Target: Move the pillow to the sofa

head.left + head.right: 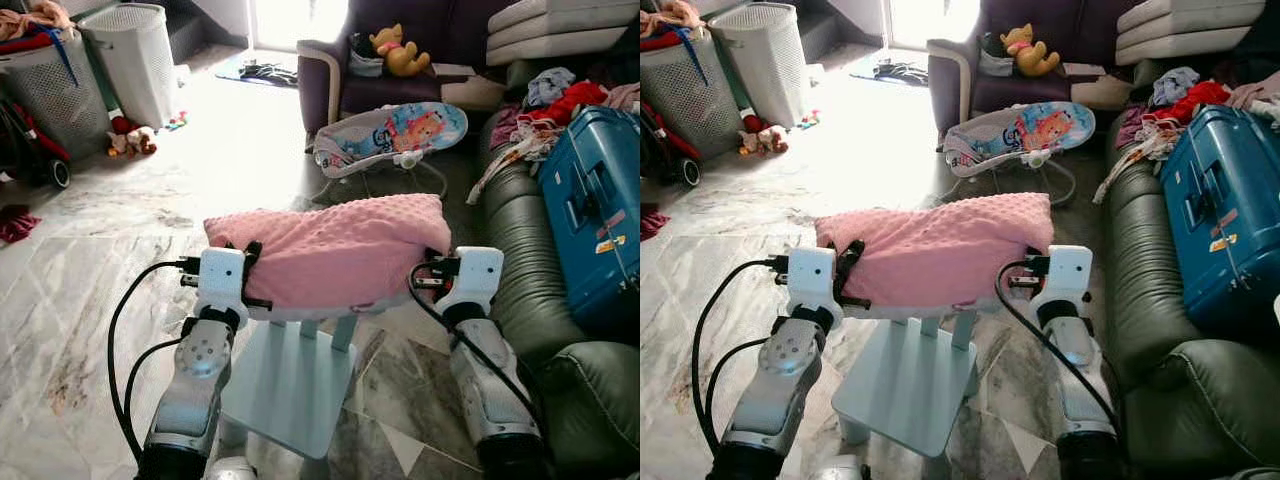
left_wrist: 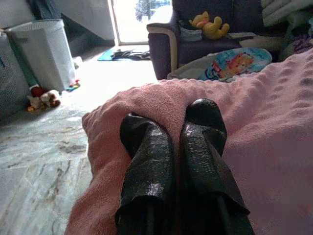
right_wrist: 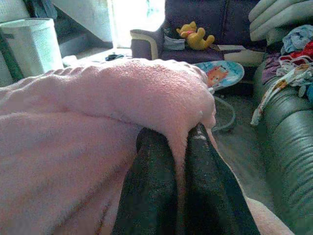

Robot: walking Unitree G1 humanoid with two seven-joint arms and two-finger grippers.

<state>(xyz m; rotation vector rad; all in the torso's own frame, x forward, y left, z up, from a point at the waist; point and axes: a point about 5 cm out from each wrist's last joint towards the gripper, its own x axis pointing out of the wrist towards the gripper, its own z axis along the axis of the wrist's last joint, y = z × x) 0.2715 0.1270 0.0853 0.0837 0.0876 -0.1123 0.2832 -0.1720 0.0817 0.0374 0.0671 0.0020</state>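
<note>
Marble floor, green sofa [image 1: 540,270] on our right. Pillow [image 1: 335,250] spans crosswise; left gripper [image 2: 172,128] and right gripper [image 3: 177,138] fingers pinch its ends. Swing right.

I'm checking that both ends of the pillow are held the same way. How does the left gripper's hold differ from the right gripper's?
The left gripper has a fold of the pink pillow pinched between its fingers; the right gripper also has a fold of pillow pinched up between its fingers. The left is at the pillow's left end, the right at the end nearer the green sofa. Both are shut on it.
</note>
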